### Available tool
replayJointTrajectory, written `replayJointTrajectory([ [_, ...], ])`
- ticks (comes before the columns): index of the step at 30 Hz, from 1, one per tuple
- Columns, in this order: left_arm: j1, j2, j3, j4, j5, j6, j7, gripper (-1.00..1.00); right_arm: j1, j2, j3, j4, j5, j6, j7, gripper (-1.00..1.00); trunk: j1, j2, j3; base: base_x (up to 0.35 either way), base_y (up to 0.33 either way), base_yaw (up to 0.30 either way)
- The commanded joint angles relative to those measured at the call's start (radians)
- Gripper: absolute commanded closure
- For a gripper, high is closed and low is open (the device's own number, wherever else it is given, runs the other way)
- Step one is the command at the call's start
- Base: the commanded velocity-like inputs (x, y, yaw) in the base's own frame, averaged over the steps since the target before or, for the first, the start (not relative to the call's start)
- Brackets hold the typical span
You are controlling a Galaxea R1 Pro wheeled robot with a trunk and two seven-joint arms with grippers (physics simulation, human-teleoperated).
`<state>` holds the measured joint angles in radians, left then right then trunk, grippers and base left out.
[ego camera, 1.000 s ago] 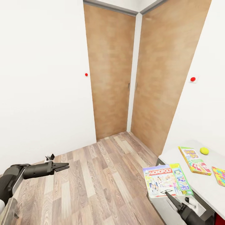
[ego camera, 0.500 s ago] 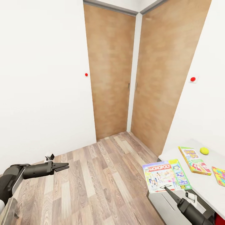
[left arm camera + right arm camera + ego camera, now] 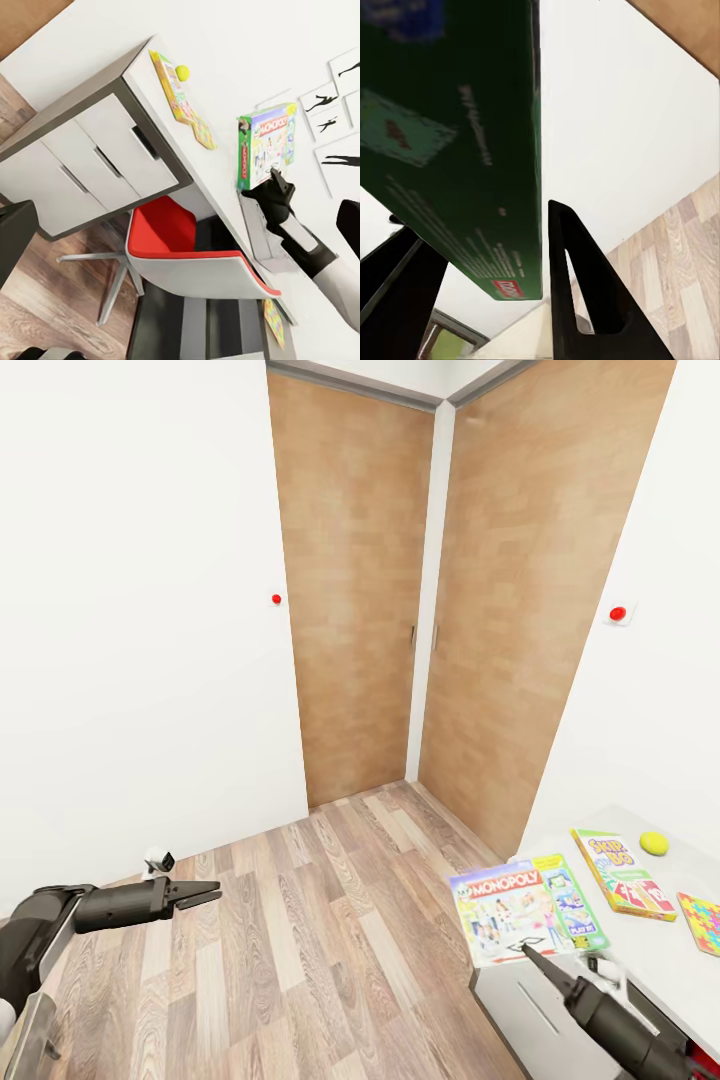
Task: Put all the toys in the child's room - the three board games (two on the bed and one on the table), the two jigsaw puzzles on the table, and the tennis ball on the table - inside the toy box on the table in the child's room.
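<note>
My right gripper (image 3: pixel 527 952) is shut on the near edge of the Monopoly board game (image 3: pixel 518 913), holding it tilted in the air off the table's left corner. The box's green underside (image 3: pixel 457 142) lies between the dark fingers (image 3: pixel 577 292) in the right wrist view. On the white table (image 3: pixel 655 965) lie a Skip-Bo board game (image 3: pixel 621 873), a yellow tennis ball (image 3: pixel 654 843) and a colourful jigsaw puzzle (image 3: pixel 702 922). From the left wrist view I see the Monopoly box (image 3: pixel 268 144) and a second puzzle (image 3: pixel 274 321). My left gripper (image 3: pixel 207 892) hangs open over the floor, empty.
Two wooden closet doors (image 3: pixel 360 610) fill the corner ahead, between white walls. The table has grey drawers (image 3: pixel 90 169), and a red chair (image 3: pixel 180 251) is tucked under it. Wood floor (image 3: pixel 300 940) stretches between my arms.
The right gripper has carried the Monopoly box up and to the left, off the table corner. The left arm has stayed put.
</note>
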<state>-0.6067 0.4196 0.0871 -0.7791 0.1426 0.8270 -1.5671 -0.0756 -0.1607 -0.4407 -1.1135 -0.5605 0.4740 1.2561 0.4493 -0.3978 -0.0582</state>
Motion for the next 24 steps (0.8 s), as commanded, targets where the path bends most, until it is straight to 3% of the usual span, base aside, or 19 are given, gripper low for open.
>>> replayJointTrajectory([
  [1,-0.001,0.0,-0.001,0.0,0.0,0.011,-0.004,-1.0,-0.001,0.001,0.008,-0.042,0.001,0.039,-0.01,1.0,0.001,-0.002,-0.002,0.0,0.0,0.0],
  [3,-0.001,0.0,0.0,0.0,0.0,0.011,-0.004,-1.0,-0.001,0.007,0.023,-0.099,0.015,0.085,-0.058,1.0,0.001,-0.002,-0.002,0.0,0.0,0.0],
  [7,-0.001,-0.001,0.0,0.0,0.0,0.011,-0.004,-1.0,-0.002,0.017,0.039,-0.235,0.048,0.208,-0.23,1.0,0.001,-0.002,-0.002,0.0,0.0,0.0],
  [12,-0.001,-0.001,0.0,0.0,0.0,0.011,-0.004,-1.0,-0.002,0.029,0.042,-0.346,0.059,0.309,-0.326,1.0,0.001,-0.002,-0.002,0.0,0.0,0.0],
  [18,-0.001,-0.002,-0.001,0.0,0.001,0.011,-0.004,-1.0,-0.002,0.035,0.026,-0.375,0.047,0.355,-0.328,1.0,0.001,-0.002,-0.002,0.0,0.0,0.0],
  [24,-0.001,-0.001,0.0,0.0,0.003,0.011,-0.004,-1.0,-0.003,0.039,-0.019,-0.384,0.044,0.365,-0.254,1.0,0.001,-0.002,0.0,0.0,0.0,-0.092],
])
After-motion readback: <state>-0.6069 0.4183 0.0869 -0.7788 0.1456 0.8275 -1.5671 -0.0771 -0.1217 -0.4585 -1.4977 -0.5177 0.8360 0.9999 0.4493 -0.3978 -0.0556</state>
